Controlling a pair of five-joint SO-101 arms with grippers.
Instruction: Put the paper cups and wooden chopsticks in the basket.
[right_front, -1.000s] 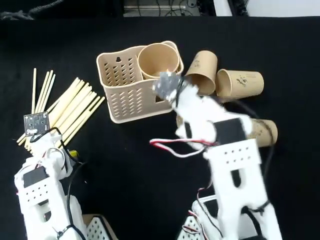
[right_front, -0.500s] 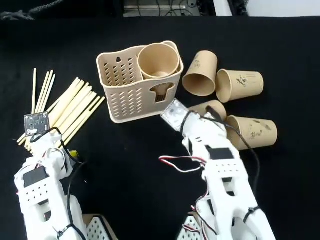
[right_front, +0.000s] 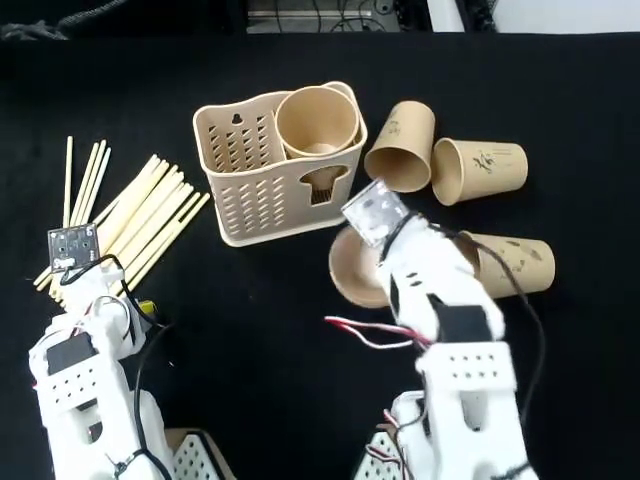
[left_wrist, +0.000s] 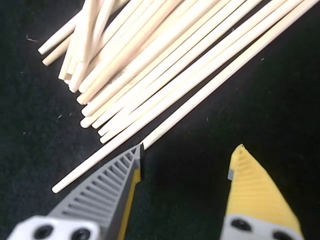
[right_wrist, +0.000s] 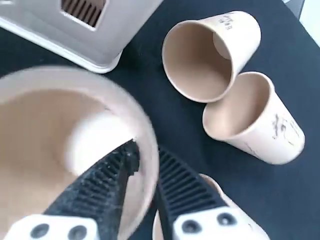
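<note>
Your right jaws are clamped on the rim of a cup (right_front: 352, 268), one finger (right_wrist: 102, 182) inside the mouth and the other outside the wall. That cup has its mouth facing up just in front of the basket (right_front: 262, 195), between it and another cup (right_front: 512, 264) lying on the counter (right_front: 570, 90). You cannot tell whether the gripped cup rests on the counter or hangs just above it.

One cup (right_front: 317, 120) stands upright in the basket's right compartment. Two more (right_front: 402, 146) lie on their sides to the basket's right, touching each other, one mouth toward your arms, the other toward the basket.

Your left jaws are wide open and hold nothing. They hang low over the near ends of the chopsticks (left_wrist: 165, 75), with the grey finger (left_wrist: 107, 187) over the nearest stick. The chopsticks lie in a loose fan on the counter left of the basket, apart from it.
</note>
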